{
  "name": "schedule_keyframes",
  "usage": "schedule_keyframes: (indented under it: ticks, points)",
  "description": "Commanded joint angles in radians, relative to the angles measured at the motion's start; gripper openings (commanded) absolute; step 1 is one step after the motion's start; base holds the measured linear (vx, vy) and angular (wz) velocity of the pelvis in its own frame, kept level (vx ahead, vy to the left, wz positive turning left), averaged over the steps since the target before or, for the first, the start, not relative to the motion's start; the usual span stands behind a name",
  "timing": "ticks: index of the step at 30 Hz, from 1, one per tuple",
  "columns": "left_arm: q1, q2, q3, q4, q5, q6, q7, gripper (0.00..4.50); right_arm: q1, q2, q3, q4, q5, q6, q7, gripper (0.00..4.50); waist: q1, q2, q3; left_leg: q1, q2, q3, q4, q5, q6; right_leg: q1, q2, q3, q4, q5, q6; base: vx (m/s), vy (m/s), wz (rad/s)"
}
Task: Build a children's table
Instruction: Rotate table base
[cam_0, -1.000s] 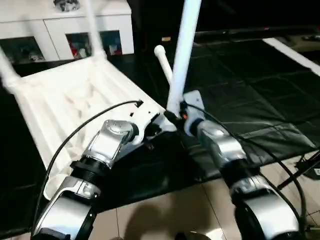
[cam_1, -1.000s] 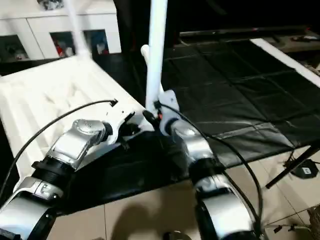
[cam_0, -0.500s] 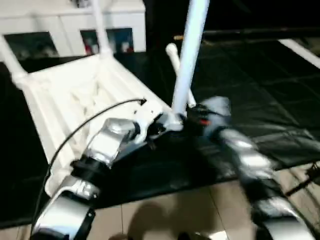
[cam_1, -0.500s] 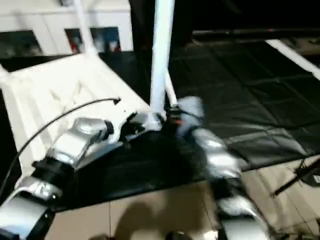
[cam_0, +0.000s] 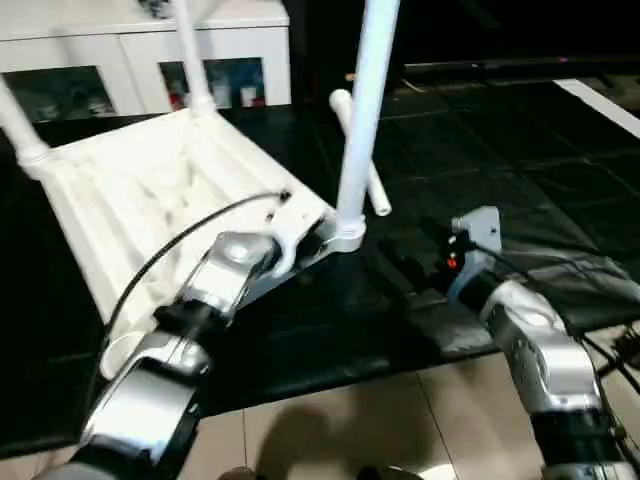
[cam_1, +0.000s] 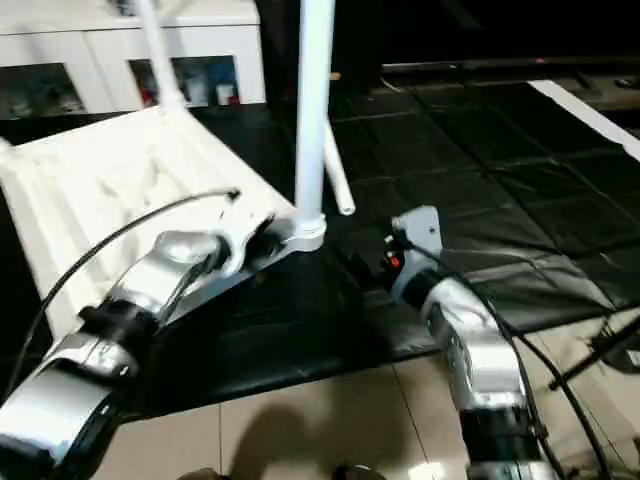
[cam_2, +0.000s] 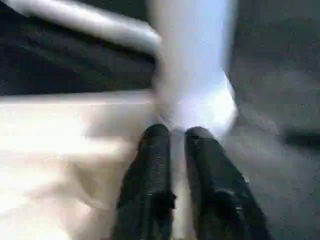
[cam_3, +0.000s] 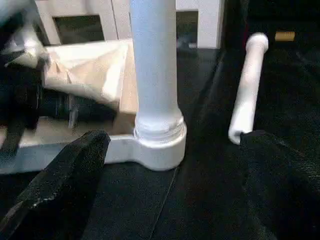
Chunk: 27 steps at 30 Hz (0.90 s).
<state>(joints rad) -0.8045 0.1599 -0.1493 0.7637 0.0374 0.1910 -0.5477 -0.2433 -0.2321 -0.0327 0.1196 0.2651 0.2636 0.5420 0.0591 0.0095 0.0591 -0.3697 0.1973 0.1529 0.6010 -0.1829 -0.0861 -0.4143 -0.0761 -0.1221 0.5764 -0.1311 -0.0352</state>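
So the tabletop lies upside down on the black mat, with a leg standing upright in its near corner socket. The left gripper sits right at that socket's rim, its fingers nearly together, nothing clearly pinched between them. The right gripper is spread wide, empty, at about 4 o'clock from the socket, near it but apart. A loose leg lies on the mat just behind the upright one.
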Motion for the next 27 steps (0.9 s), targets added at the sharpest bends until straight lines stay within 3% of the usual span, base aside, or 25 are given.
schedule_keyframes:
  ticks: [1, 5, 7, 10, 11, 12, 13, 14, 15, 16, 17, 19, 20, 21, 24, 27]
  points:
    - [-0.011, -0.006, 0.026, 0.008, -0.023, -0.031, 0.016, 0.91, 0.010, -0.003, 0.000, -0.035, -0.012, 0.017, -0.017, 4.50, 0.005, -0.003, -0.077, 0.003, 0.014, 0.004, -0.063, -0.204, 0.092, 0.069, -0.063, 0.040, -0.091, -0.416, -0.096, 0.000, 0.000, 0.00]
    - [0.002, -0.006, 0.066, -0.045, -0.075, -0.026, -0.016, 0.91, 0.015, 0.011, 0.000, -0.035, -0.014, 0.024, -0.033, 4.50, 0.005, -0.004, -0.078, 0.001, 0.016, 0.002, -0.064, -0.198, 0.090, 0.069, -0.066, 0.039, -0.092, -0.439, -0.084, 0.000, 0.000, 0.00]
    - [0.016, 0.058, 0.117, -0.138, -0.101, 0.015, -0.015, 0.91, -0.001, 0.032, 0.040, 0.012, -0.030, 0.032, -0.035, 4.50, 0.001, -0.002, -0.078, -0.004, 0.020, -0.001, -0.068, -0.200, 0.083, 0.070, -0.067, 0.039, -0.086, -0.423, -0.094, 0.000, 0.000, 0.00]
    - [0.017, 0.093, 0.125, -0.156, -0.092, 0.029, -0.016, 0.91, -0.010, 0.035, 0.057, 0.029, -0.041, 0.045, -0.040, 4.50, -0.004, -0.001, -0.076, 0.003, 0.020, -0.002, -0.068, -0.220, 0.072, 0.065, -0.065, 0.040, -0.084, -0.431, -0.093, 0.000, 0.000, 0.00]
    - [0.016, 0.128, 0.129, -0.163, -0.079, 0.045, -0.019, 0.91, -0.017, 0.034, 0.072, 0.042, -0.053, 0.055, -0.043, 4.50, -0.004, 0.003, -0.075, 0.008, 0.018, 0.000, -0.066, -0.225, 0.067, 0.062, -0.065, 0.041, -0.087, -0.440, -0.089, 0.000, 0.000, 0.00]
    - [0.014, 0.256, 0.119, -0.151, -0.004, 0.048, -0.018, 0.74, -0.040, 0.037, 0.100, 0.074, -0.075, 0.070, -0.043, 4.50, -0.005, -0.008, -0.075, 0.005, 0.021, -0.003, -0.070, -0.222, 0.064, 0.064, -0.064, 0.042, -0.082, -0.428, -0.088, 0.000, 0.000, 0.00]
    - [0.014, 0.273, 0.118, -0.150, 0.005, 0.048, -0.017, 0.74, -0.043, 0.038, 0.103, 0.078, -0.078, 0.071, -0.043, 4.50, -0.007, -0.004, -0.076, 0.001, 0.020, -0.005, -0.072, -0.218, 0.061, 0.067, -0.063, 0.042, -0.075, -0.423, -0.086, 0.000, 0.000, 0.00]
    - [0.028, 0.398, 0.088, -0.140, 0.090, 0.041, -0.027, 0.64, -0.069, 0.044, 0.127, 0.120, -0.108, 0.065, -0.052, 4.50, -0.014, 0.002, -0.076, -0.002, 0.022, -0.011, -0.076, -0.228, 0.047, 0.067, -0.063, 0.043, -0.070, -0.419, -0.072, 0.000, 0.000, 0.00]
    - [0.030, 0.408, 0.084, -0.139, 0.097, 0.040, -0.028, 0.55, -0.072, 0.044, 0.129, 0.124, -0.111, 0.063, -0.054, 4.50, -0.024, 0.003, -0.075, -0.005, 0.021, -0.013, -0.078, -0.234, 0.041, 0.068, -0.062, 0.043, -0.067, -0.419, -0.067, 0.000, 0.000, 0.00]
    - [0.032, 0.419, 0.081, -0.139, 0.104, 0.039, -0.030, 0.45, -0.074, 0.045, 0.131, 0.128, -0.114, 0.062, -0.055, 4.50, -0.025, 0.010, -0.074, 0.006, 0.022, -0.008, -0.073, -0.240, 0.034, 0.061, -0.065, 0.046, -0.076, -0.427, -0.063, 0.000, 0.000, 0.00]
    - [0.043, 0.456, 0.072, -0.139, 0.125, 0.048, -0.036, 0.36, -0.084, 0.049, 0.138, 0.144, -0.118, 0.057, -0.051, 4.50, -0.021, 0.008, -0.070, 0.019, 0.023, -0.003, -0.071, -0.246, 0.030, 0.050, -0.066, 0.051, -0.076, -0.419, -0.088, 0.000, 0.000, 0.00]
    - [0.075, 0.540, 0.043, -0.133, 0.183, 0.068, -0.040, 0.19, -0.115, 0.062, 0.150, 0.186, -0.128, 0.043, -0.045, 4.50, -0.008, 0.011, -0.072, 0.023, 0.031, -0.003, -0.074, -0.239, 0.024, 0.049, -0.068, 0.054, -0.069, -0.386, -0.115, 0.000, 0.000, 0.00]
    - [0.084, 0.569, 0.030, -0.123, 0.208, 0.071, -0.033, 0.19, -0.128, 0.067, 0.154, 0.200, -0.132, 0.039, -0.044, 4.50, -0.010, 0.015, -0.072, 0.017, 0.032, -0.004, -0.078, -0.239, 0.019, 0.053, -0.067, 0.056, -0.062, -0.358, -0.127, 0.000, 0.000, 0.00]
    - [0.092, 0.592, 0.016, -0.108, 0.231, 0.075, -0.025, 0.03, -0.140, 0.071, 0.162, 0.208, -0.133, 0.039, -0.034, 4.50, -0.006, 0.020, -0.075, 0.018, 0.034, -0.005, -0.079, -0.233, 0.014, 0.053, -0.067, 0.058, -0.056, -0.318, -0.135, 0.000, 0.000, 0.00]
    - [0.110, 0.612, 0.004, -0.101, 0.242, 0.083, -0.029, 0.03, -0.156, 0.077, 0.174, 0.220, -0.134, 0.043, -0.023, 4.50, 0.002, 0.022, -0.075, 0.023, 0.035, -0.003, -0.079, -0.244, 0.001, 0.052, -0.070, 0.063, -0.053, -0.273, -0.158, 0.000, 0.000, 0.00]
    - [0.138, 0.628, -0.023, -0.106, 0.238, 0.109, -0.078, 0.03, -0.181, 0.082, 0.188, 0.243, -0.135, 0.039, -0.014, 4.50, 0.005, 0.025, -0.073, 0.019, 0.033, -0.004, -0.082, -0.265, -0.010, 0.059, -0.073, 0.064, -0.050, -0.280, -0.169, 0.000, 0.000, 0.00]
